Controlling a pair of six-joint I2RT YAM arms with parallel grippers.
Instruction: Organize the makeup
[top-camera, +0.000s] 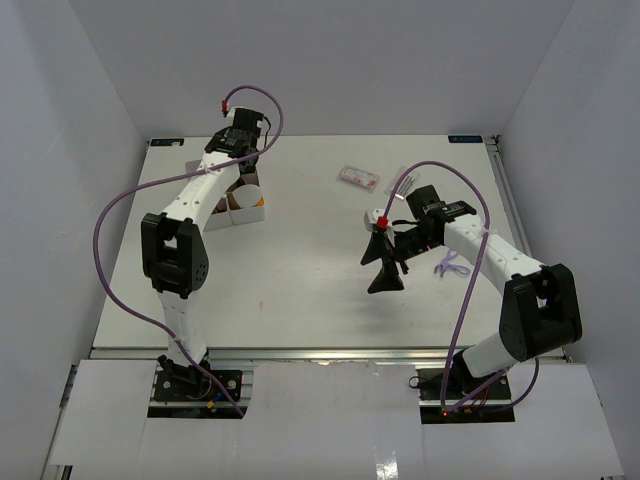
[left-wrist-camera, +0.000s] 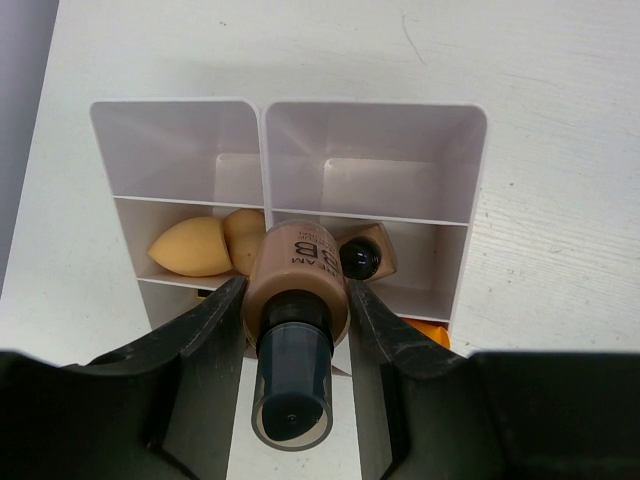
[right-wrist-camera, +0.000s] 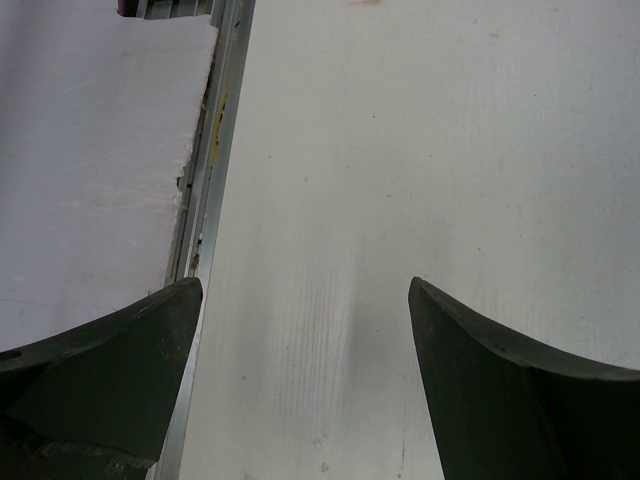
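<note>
Bottle placement in hand: left gripper (left-wrist-camera: 295, 292) clenched on the tan black-capped bottle (left-wrist-camera: 298, 268) over the white box (left-wrist-camera: 380, 140) at ten o'clock on the table (top-camera: 300, 300), right gripper (right-wrist-camera: 305, 300) splayed empty toward three o'clock; next, lower it into a free compartment and release

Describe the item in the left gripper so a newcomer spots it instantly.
Find the white compartmented box at the table's far left. Over it, the left gripper clamps a tan bottle, its dark cap pointing at the wrist camera. Unlike the beige egg-shaped sponges in the box, it is cylindrical, lettered and held.
</note>
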